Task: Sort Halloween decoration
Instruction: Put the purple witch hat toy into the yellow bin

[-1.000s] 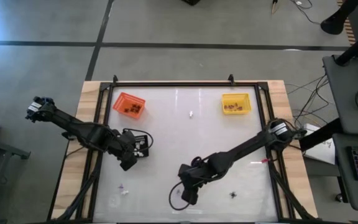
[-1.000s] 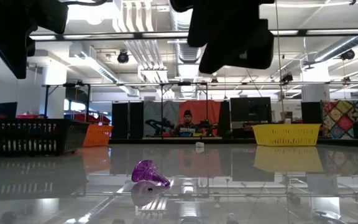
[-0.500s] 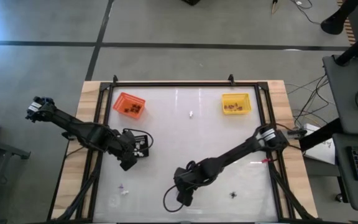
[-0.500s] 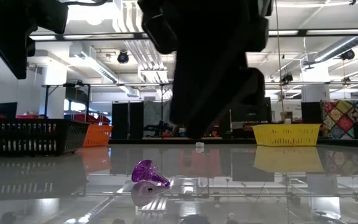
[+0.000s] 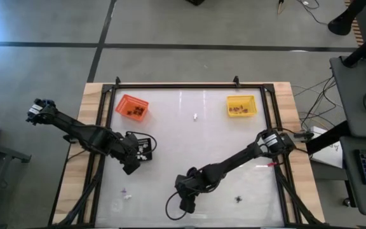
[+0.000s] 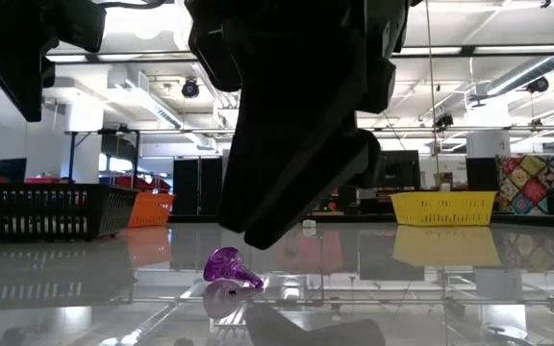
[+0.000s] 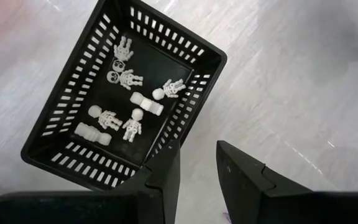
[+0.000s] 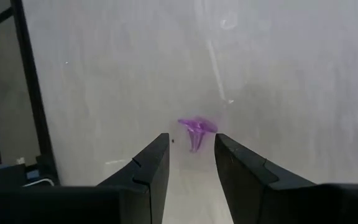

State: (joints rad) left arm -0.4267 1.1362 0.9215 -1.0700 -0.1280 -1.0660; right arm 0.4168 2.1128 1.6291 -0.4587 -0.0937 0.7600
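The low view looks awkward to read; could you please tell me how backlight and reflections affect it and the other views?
Low view: bright ceiling lights silhouette the right claw; the glossy table mirrors the purple trinket. High view: soft glare streaks the tabletop. Right wrist view: the trinket looks hazy on a washed-out surface.

The dark right arm stretches toward the table's near edge, its two-finger right gripper [image 5: 187,205] open. The dark left arm waits with the left gripper [image 5: 132,166] open near the left edge.

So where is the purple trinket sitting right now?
The purple trinket lies on the table near its front edge, left of centre in the high view, just ahead of the right end effector, whose open fingers frame it without touching.
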